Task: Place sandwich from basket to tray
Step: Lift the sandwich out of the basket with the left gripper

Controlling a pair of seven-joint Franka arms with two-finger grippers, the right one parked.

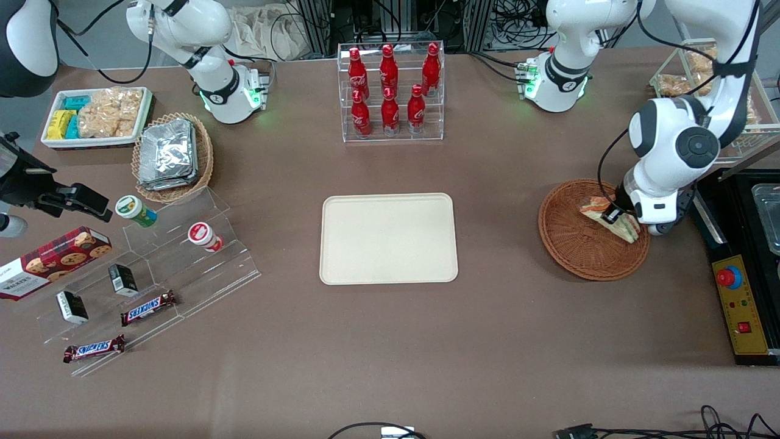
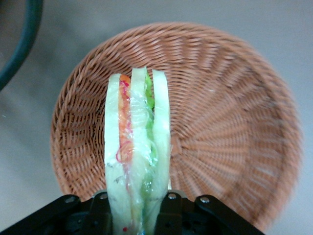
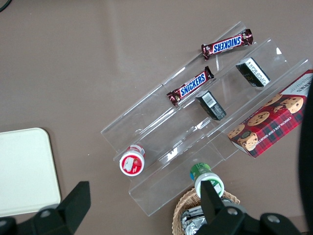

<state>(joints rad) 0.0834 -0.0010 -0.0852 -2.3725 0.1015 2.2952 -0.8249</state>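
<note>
— Gripping the sandwich (image 2: 138, 156) across its flat bread faces, is that what the gripper (image 2: 137, 208) is doing?

— Yes. Its two fingers (image 2: 168, 208) press on the outer slices, so the green, orange and red layers stand edge-on between them. Squeezing that way holds the layers together instead of pushing them apart.

— Where is the sandwich now?

— Over the brown wicker basket (image 1: 573, 244), at the side toward the working arm's end of the table. I cannot tell whether its lower corner touches the weave or has just cleared it.

— And the tray (image 1: 389, 239)?

— Flat at the middle of the table, well apart from the basket, toward the parked arm's end. My guess is the wedge must rise above the rim before it travels sideways.
</note>
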